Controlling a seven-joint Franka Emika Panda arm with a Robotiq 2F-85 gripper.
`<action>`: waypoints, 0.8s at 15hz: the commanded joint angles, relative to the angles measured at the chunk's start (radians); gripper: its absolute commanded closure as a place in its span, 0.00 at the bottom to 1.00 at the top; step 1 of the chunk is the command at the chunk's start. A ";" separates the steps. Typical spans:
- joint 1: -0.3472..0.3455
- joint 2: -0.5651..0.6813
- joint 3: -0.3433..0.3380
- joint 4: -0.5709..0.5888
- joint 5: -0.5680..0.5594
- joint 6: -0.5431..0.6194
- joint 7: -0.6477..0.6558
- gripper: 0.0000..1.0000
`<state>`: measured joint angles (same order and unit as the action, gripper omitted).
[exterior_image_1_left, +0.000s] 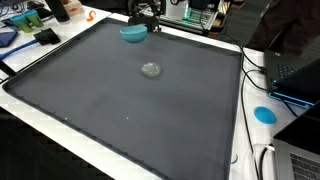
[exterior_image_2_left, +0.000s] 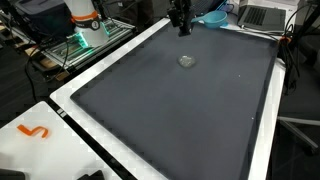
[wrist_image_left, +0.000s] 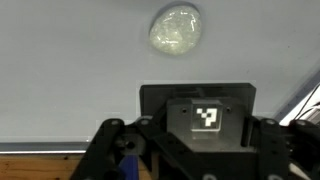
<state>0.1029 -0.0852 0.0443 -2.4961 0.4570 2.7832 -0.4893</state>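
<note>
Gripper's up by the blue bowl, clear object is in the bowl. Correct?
Not quite. The clear object lies on the mat, apart from the bowl; both exterior views show it. The gripper is indeed by the bowl.

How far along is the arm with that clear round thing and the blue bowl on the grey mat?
Done: nothing that shows. The clear round thing lies alone on the grey mat, apart from the blue bowl. In hand: the gripper hangs by the bowl at the mat's edge, away from the clear thing; it is about half open, closed on something dark. Left: any grasp or move of either.
</note>
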 joint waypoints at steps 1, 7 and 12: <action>0.020 -0.030 0.003 -0.040 -0.025 0.024 0.035 0.72; 0.022 -0.025 0.031 -0.035 -0.153 0.003 0.175 0.72; 0.017 -0.014 0.064 -0.012 -0.329 -0.031 0.353 0.72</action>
<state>0.1234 -0.0852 0.0908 -2.5060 0.2235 2.7824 -0.2387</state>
